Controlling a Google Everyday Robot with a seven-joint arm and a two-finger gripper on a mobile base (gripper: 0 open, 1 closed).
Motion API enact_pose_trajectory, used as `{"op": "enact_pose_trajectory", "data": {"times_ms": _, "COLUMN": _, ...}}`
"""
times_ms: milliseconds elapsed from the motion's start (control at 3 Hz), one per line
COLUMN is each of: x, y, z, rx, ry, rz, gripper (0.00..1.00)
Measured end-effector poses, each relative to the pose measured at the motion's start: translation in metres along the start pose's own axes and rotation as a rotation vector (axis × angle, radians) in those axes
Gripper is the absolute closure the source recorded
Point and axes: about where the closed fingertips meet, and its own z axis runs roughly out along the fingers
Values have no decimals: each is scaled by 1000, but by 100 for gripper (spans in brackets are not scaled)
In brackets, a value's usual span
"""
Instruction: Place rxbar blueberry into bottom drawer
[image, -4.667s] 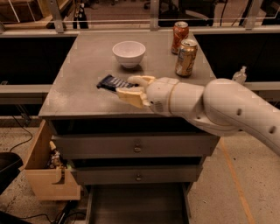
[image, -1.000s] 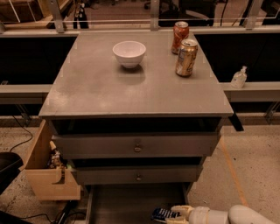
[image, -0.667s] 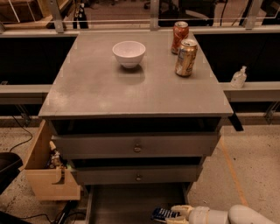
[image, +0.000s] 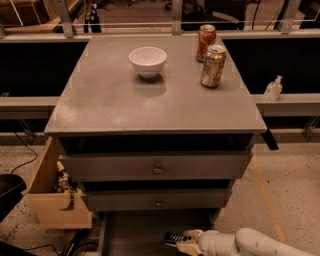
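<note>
While I watch from my console, nearest the camera the cream-fingered two-finger gripper (image: 186, 243) on its white arm (image: 250, 244) sits low over the wide, shallow, dark grey metal bottom drawer (image: 135, 230), which stands pulled out. Its fingers look clamped on the small, flat, dark-blue-wrapped rxbar blueberry (image: 172, 238), which juts leftward from the tips, within the tray's outline. Whether the bar touches the tray floor I cannot tell. I judge the carry still under way, with the lowering, the release and the withdrawal left to do.

Above the tray sit the two knob-fronted grey drawers (image: 157, 168), and a light wooden box (image: 55, 202) hangs at the cabinet's left side. Farther back on the grey cabinet top (image: 110, 107) stand a white ceramic bowl (image: 148, 61), a gold drink can (image: 213, 65) and, just behind it, a red drink can (image: 206, 41), none of them my concern.
</note>
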Motion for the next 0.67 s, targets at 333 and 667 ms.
{"op": "enact_pose_trajectory", "data": {"times_ms": 333, "x": 10, "y": -24, "z": 46, "rx": -27, "ry": -10, "rz": -7, "gripper": 100}}
{"op": "enact_pose_trajectory", "data": {"times_ms": 667, "x": 17, "y": -43, "z": 84, "rx": -55, "ry": -22, "rz": -56, "gripper": 100}}
